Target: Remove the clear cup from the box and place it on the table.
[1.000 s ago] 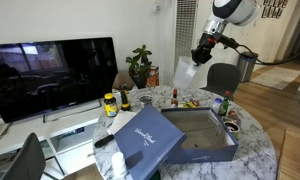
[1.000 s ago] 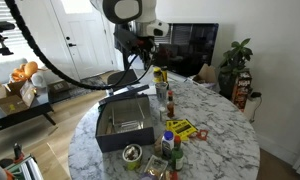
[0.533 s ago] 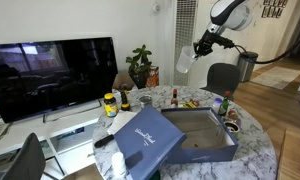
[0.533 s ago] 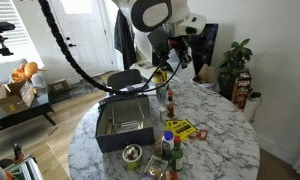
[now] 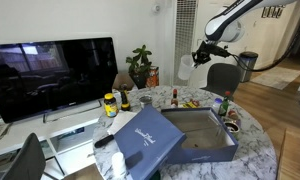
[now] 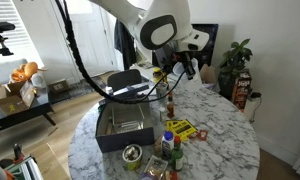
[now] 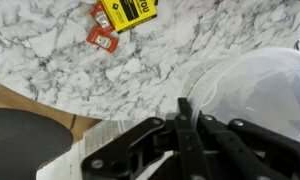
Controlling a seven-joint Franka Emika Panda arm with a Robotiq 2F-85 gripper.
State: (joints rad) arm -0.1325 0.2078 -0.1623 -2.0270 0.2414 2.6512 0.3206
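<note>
My gripper [image 7: 186, 112] is shut on the rim of the clear cup [image 7: 252, 88], a translucent whitish plastic cup. In an exterior view the cup [image 5: 183, 68] hangs from the gripper [image 5: 197, 57] high above the far side of the table [image 5: 256, 142]. The navy-blue box [image 5: 195, 140] lies open on the table with its lid [image 5: 142, 136] beside it. In an exterior view the gripper [image 6: 181, 68] is to the right of the box [image 6: 125, 126], over the marble top [image 6: 222, 130]. The wrist view shows marble [image 7: 180, 55] below the cup.
A dark jar with a yellow label [image 5: 111, 104], small bottles [image 6: 171, 104] and a yellow packet [image 6: 180, 128] stand on the table. The wrist view shows the yellow packet [image 7: 130, 12] and orange sachets [image 7: 102, 38]. A TV [image 5: 50, 75], a plant [image 5: 141, 66] and a chair [image 5: 223, 76] surround it.
My gripper has carried the cup sideways away from the box, out over the far part of the table. The arm has stretched out further.
</note>
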